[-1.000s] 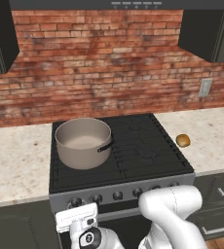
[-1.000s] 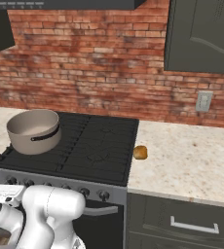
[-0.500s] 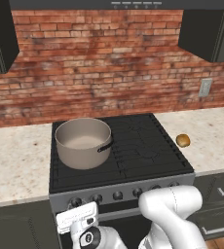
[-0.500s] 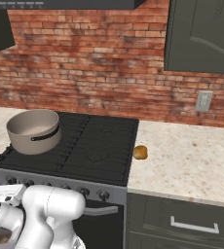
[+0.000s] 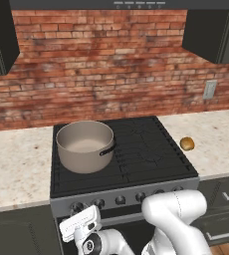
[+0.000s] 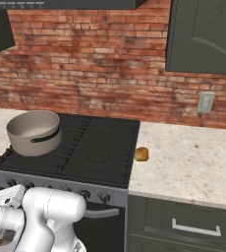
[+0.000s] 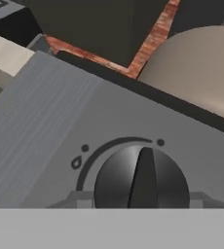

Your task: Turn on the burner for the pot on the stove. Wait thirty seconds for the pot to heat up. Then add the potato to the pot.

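We had the hand low at the stove front, square on a knob — grip unreadable — so twist squarely; the pot sat just above it.

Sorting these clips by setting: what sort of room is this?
A rendered home kitchen, it seems: a black gas stove with a pot on it, stone-look counters, and a brick wall behind.
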